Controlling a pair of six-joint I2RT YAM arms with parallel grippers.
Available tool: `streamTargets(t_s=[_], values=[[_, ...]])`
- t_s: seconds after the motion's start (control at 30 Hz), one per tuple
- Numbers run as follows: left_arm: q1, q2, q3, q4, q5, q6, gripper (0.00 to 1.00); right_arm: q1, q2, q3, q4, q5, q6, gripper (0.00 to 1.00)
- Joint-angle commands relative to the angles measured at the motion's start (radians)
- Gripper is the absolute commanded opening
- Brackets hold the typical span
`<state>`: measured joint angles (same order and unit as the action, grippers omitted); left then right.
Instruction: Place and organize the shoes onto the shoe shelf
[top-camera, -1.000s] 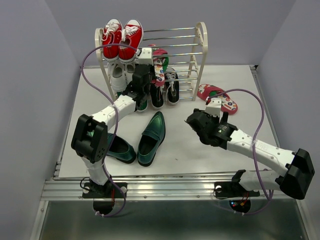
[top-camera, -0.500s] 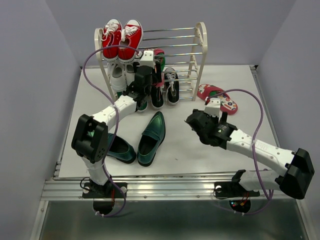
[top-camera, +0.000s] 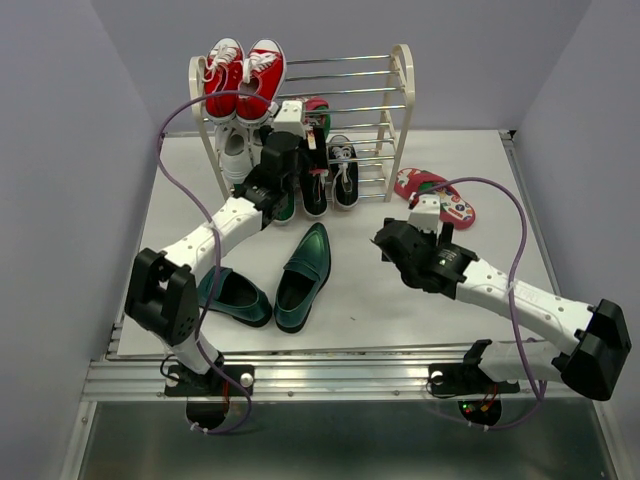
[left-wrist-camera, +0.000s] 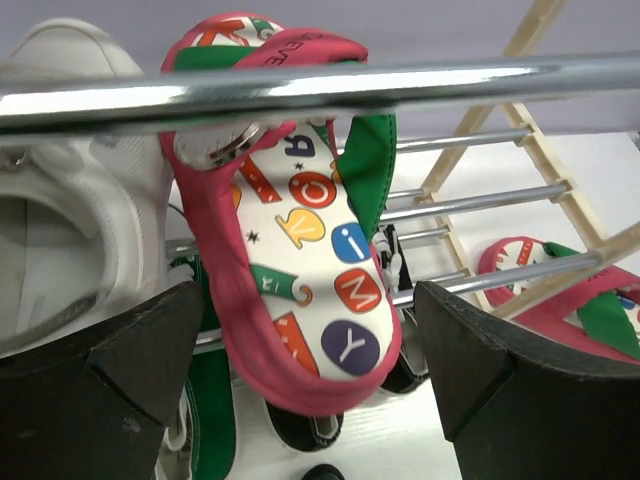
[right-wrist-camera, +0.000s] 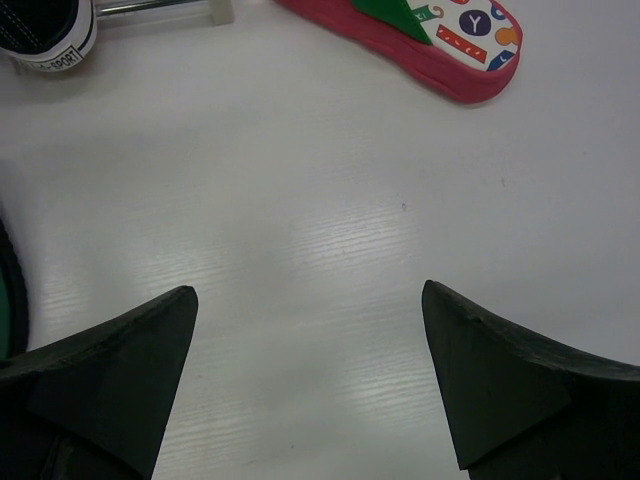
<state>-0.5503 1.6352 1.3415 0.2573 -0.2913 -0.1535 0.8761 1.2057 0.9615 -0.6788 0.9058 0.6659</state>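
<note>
1. Step in hand (judged): releasing the first red flip-flop with a colourful printed footbed (left-wrist-camera: 300, 270) onto the small tiered shoe shelf of cream arched frames and chrome rods (top-camera: 404, 100).
2. Left gripper (left-wrist-camera: 310, 360): the fingers stand wide apart on either side of the flip-flop's heel, with a visible gap on each side. Nothing is clamped.
3. Flip-flop position: it is tilted, toe up behind a chrome rod and heel hanging low. It sits beside the white sneakers (left-wrist-camera: 70, 200) and above the black sneakers with white laces (top-camera: 330, 185), which sit at the foot of the shelf.
4. Left arm pose: stretched forward from its base, forearm rising, wrist at the left-centre of the shelf's middle tiers.
5. Right gripper (right-wrist-camera: 310, 380): the fingers are spread and empty, pointing down over the bare white table (top-camera: 400, 290).
6. Right arm pose: elbow folded, reaching left from its base.
7. Not yet shelved: the second red flip-flop (right-wrist-camera: 440, 35), flat on the table to the right of the shelf, and the two glossy dark green loafers (top-camera: 305, 275), near the front edge.
8. Next move (advice): draw the left gripper straight back, clear of the heel, as a snag could tip the flip-flop off its rods. The right gripper is then near enough to reach forward for the second flip-flop.
</note>
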Motion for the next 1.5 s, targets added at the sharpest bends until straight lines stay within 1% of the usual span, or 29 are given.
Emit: streamTargets(t_s=[0.0, 0.07, 0.33, 0.43, 0.73, 0.83, 0.93, 0.97, 1.07, 1.17, 1.23, 1.27, 1.47], values=[[-0.005, -0.101, -0.079, -0.004, 0.006, -0.067, 0.99, -0.006, -0.034, 0.025, 0.048, -0.005, 0.005, 1.00], [-0.007, -0.100, -0.079, -0.016, 0.026, -0.049, 0.99, -0.006, -0.037, 0.026, 0.048, -0.011, -0.002, 1.00], [-0.025, -0.040, 0.004, -0.113, 0.043, 0.011, 0.99, -0.006, -0.046, 0.025, 0.055, 0.008, -0.012, 1.00], [-0.023, -0.012, 0.028, -0.148, -0.005, 0.017, 0.99, -0.006, -0.046, 0.025, 0.059, 0.011, -0.014, 1.00], [-0.023, 0.078, 0.099, -0.147, 0.017, 0.019, 0.99, -0.006, -0.041, 0.022, 0.070, 0.021, -0.023, 1.00], [-0.023, 0.072, 0.093, -0.126, 0.020, 0.005, 0.98, -0.006, -0.032, 0.026, 0.068, 0.027, -0.028, 1.00], [-0.023, 0.060, 0.068, -0.083, 0.030, 0.023, 0.98, -0.006, -0.021, 0.028, 0.070, 0.030, -0.026, 1.00], [-0.022, 0.063, 0.070, -0.082, 0.037, 0.031, 0.98, -0.006, -0.020, 0.026, 0.068, 0.030, -0.025, 1.00], [-0.022, 0.080, 0.088, -0.092, 0.031, 0.058, 0.93, -0.006, -0.017, 0.025, 0.070, 0.025, -0.023, 1.00], [-0.022, 0.083, 0.105, -0.122, -0.002, 0.061, 0.93, -0.006, -0.017, 0.026, 0.070, 0.028, -0.022, 1.00], [-0.022, 0.077, 0.102, -0.131, -0.012, 0.065, 0.96, -0.006, -0.015, 0.031, 0.068, 0.030, -0.023, 1.00], [-0.022, 0.072, 0.097, -0.147, -0.022, 0.065, 0.99, -0.006, -0.015, 0.034, 0.068, 0.031, -0.023, 1.00], [-0.022, 0.048, 0.090, -0.184, -0.062, 0.065, 0.99, -0.006, -0.011, 0.042, 0.068, 0.022, -0.022, 1.00]])
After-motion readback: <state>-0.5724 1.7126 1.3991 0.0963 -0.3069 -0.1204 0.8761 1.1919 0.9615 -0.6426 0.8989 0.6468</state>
